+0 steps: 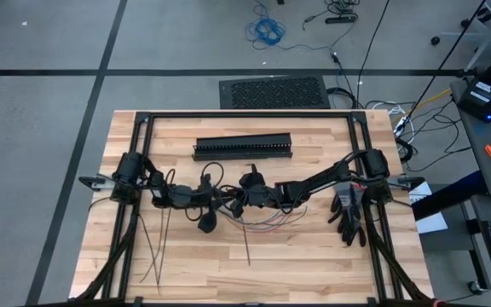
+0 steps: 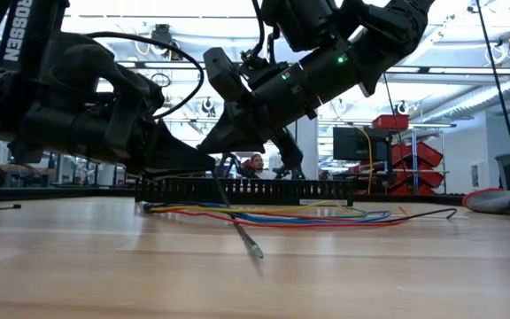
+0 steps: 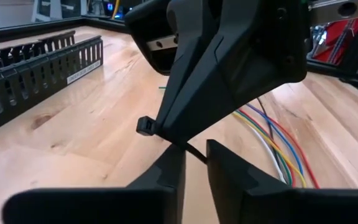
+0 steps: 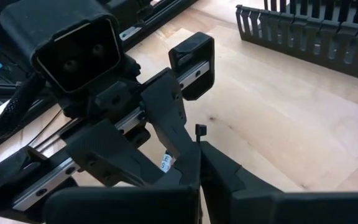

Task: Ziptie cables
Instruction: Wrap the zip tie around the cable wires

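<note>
The cables (image 1: 267, 223), thin multicoloured wires, lie loose on the wooden table (image 1: 314, 256) just under and to the right of where my grippers meet; they also show in the low view (image 2: 282, 214). My left gripper (image 3: 196, 165) and my right gripper (image 4: 199, 155) stand tip to tip near the table's middle, the right one shut on one thin dark ziptie (image 2: 242, 232), the left one still closing on it. Its tail slants down toward the near edge, and its tip (image 2: 257, 252) rests on the table. Several spare zipties (image 1: 153, 247) lie at the near left. My left gripper has the ziptie's strip (image 3: 194, 151) between its two fingertips, not yet gripped, a little way from the head. The fingers come nearly level from the table's left and lie across the strip. The tail hangs below and reaches the table. My right gripper pinches the ziptie just behind its head (image 4: 199, 130), which sticks out past the shut fingertips. The fingers slant down from the table's right. The head end (image 3: 145, 126) is lifted clear of the table.
A long black slotted duct (image 1: 243, 148) lies across the table beyond the grippers. A black glove (image 1: 348, 213) lies at the right by the right arm's base. Bare wood shows along the near edge.
</note>
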Motion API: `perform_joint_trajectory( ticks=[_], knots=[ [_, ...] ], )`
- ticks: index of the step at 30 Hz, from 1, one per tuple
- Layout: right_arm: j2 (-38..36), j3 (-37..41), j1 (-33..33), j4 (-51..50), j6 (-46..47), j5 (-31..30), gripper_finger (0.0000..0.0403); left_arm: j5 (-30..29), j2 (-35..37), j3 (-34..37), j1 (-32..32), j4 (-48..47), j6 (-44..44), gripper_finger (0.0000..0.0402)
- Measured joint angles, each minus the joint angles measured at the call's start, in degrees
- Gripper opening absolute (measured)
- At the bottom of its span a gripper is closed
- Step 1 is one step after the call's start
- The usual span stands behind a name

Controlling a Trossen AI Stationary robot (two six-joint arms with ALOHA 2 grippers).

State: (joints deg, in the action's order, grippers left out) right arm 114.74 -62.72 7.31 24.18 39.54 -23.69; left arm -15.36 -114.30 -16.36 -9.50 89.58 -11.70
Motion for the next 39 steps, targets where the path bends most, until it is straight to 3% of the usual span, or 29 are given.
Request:
perform_joint_trajectory(
  ticks=[14,19,31,39],
  knots=[
    [0.0,0.0,0.7,-0.4,0.3,-0.2,0.0000,0.0,0.0,0.0,0.0,0.0,0.5,0.0037],
    [0.0,-0.1,0.7,-0.7,0.7,1.1,0.0000,0.0,0.0,0.0,0.0,0.0,1.7,0.0007],
    [-0.1,-0.2,0.8,-3.3,-2.3,1.4,0.0000,0.0,0.0,0.0,0.0,0.0,2.0,0.0001],
    [0.0,-0.1,4.4,-3.4,-12.2,-6.1,0.0061,-0.7,0.0,0.0,-0.1,-1.1,2.9,0.0001]
  ],
)
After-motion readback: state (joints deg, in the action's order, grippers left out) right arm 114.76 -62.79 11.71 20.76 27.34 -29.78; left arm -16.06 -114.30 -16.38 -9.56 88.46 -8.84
